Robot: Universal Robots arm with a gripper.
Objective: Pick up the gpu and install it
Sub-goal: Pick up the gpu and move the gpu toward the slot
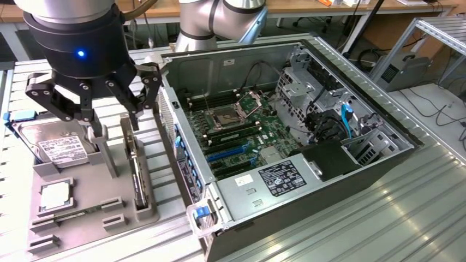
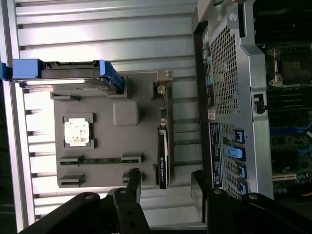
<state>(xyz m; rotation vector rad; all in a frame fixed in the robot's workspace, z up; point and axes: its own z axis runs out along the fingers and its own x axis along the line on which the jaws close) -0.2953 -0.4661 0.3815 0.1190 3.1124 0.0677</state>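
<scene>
Your gripper (image 1: 115, 123) spread wide, empty, hovering over gpu (image 1: 138, 174). It stands on edge in grey tray (image 1: 80, 191) slot, just beside computer case (image 1: 291, 229). Likely light, stiff, fragile; pinch its 2 flat faces mid-length.

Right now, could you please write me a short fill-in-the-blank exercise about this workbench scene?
1. The gripper hovers over the gpu with its fingers ___.
2. The gpu stands on edge in the grey tray, between the hard drive and the computer ___.
3. The frame around the hard drive is coloured ___.
Missing words: open; case; blue.
</scene>
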